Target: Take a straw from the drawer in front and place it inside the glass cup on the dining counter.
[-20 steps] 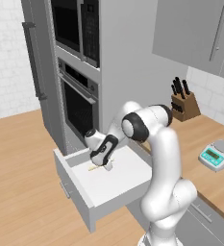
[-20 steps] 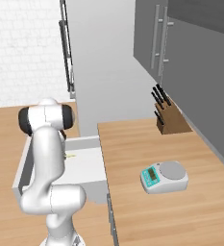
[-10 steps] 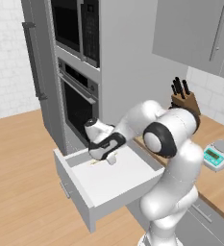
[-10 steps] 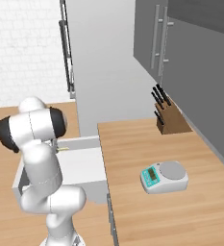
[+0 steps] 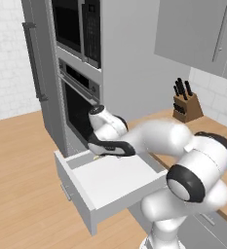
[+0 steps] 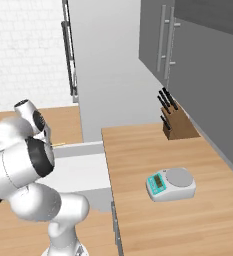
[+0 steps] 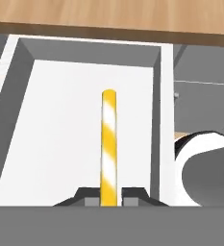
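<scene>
The gripper point(image 7: 108, 193) is clamped on the straw point(image 7: 108, 144) at its very end, holding it above the white floor of the open drawer point(image 5: 81, 197), near the far wall by the oven. With so little of the slender stick pinched, it could pivot or slip out during a wide swing. The long free end might also catch the drawer's wall or the oven front.

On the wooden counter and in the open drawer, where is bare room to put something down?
The light-wood counter is bare between the wooden knife block and the white kitchen scale, and also in front of the scale. The white floor of the light-grey drawer is bare toward its front. Its back edge is crowded by the gripper holding the yellow-striped straw.
</scene>
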Motion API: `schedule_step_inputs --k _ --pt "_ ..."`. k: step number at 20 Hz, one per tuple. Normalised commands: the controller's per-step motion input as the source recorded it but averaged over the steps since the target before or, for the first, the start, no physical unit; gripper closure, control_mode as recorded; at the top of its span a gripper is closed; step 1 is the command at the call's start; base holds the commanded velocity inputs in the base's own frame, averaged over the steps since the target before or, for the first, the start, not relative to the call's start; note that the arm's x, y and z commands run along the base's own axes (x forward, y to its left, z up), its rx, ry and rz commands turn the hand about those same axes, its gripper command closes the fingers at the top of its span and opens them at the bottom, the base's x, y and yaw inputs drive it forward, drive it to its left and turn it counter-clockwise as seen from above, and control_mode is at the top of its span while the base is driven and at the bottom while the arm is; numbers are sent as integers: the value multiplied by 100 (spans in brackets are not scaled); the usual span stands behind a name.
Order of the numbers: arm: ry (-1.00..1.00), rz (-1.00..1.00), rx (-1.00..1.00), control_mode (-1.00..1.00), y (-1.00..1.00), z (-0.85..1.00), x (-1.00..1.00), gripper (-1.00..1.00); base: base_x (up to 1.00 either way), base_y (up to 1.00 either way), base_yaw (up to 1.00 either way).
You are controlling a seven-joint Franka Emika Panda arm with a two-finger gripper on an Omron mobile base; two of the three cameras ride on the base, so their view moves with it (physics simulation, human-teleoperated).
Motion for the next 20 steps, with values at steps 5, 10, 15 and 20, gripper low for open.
schedule_step_inputs --k 5,10,15,20 --pt "0 31 0 -100 0 86 -25 100 0 0 0" --pt "6 38 0 -100 0 80 -14 100 0 0 0" --pt "9 45 0 -100 0 62 -12 100 0 0 0" --pt "-1 42 0 -100 -5 43 -27 100 0 0 0"
